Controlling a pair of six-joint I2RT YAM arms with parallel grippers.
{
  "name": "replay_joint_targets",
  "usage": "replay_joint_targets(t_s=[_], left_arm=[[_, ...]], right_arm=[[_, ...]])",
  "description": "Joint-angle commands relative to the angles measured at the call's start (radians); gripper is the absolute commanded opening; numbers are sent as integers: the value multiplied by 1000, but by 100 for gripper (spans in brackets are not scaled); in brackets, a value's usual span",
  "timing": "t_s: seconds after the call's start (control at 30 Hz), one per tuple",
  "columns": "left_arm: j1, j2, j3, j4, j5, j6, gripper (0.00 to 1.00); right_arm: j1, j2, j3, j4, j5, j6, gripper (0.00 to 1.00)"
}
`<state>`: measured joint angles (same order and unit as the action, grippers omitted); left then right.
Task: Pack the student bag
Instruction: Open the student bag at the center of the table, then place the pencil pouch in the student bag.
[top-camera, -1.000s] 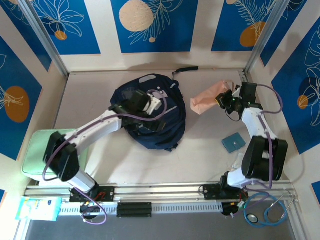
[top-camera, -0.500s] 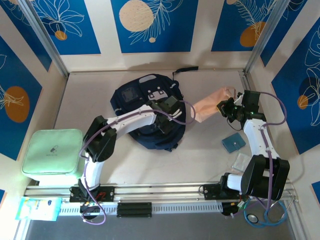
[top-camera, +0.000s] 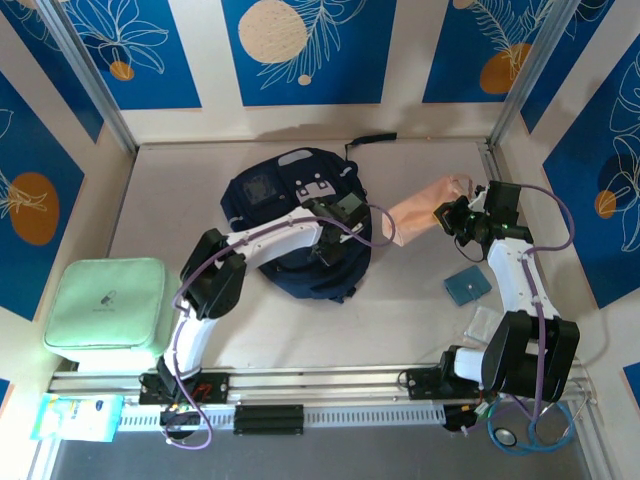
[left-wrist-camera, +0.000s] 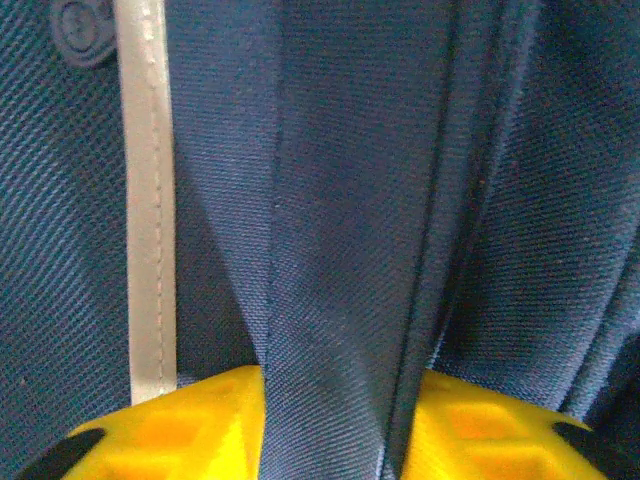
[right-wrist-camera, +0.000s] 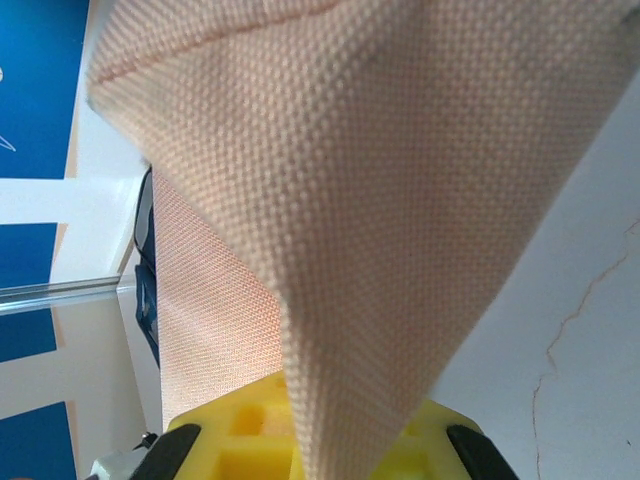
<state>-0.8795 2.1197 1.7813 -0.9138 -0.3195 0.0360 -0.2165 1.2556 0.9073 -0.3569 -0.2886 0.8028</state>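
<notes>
I see the bench (top-camera: 250, 320) with the student bag (top-camera: 255, 205) lying at its middle, towards the far side. The pink pouch (top-camera: 415, 212) is just right of it, one end clamped tight in my right pincer (top-camera: 447, 218). My left pincer (left-wrist-camera: 335, 400) is closing on a raised fold of the bag's navy fabric

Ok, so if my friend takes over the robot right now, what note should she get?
Left claw: closing on a fold of the student bag, mid-table.
Right claw: shut on the pink pouch, just right of the bag.
Done: right grip looks set.
Left: pouch not yet in the bag; green case and small blue book lie outside it too.
</notes>
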Motion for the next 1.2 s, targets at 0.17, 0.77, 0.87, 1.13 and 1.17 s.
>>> replay_joint_targets(t_s=[0.17, 0.77, 0.87, 1.13, 1.17], left_arm=[[0, -27, 49, -35, -20, 6, 18], [22, -467, -224, 512, 76, 19, 0], [20, -449, -175, 512, 103, 20, 0], [4, -419, -100, 506, 161, 15, 0], [3, -424, -99, 509, 167, 12, 0]], right_arm=[[-7, -45, -11, -20, -12, -14, 0], [137, -75, -19, -70, -110, -42, 0], [268, -55, -17, -48, -106, 4, 1], [507, 97, -37, 114, -49, 229, 0], [511, 115, -37, 143, -48, 248, 0]])
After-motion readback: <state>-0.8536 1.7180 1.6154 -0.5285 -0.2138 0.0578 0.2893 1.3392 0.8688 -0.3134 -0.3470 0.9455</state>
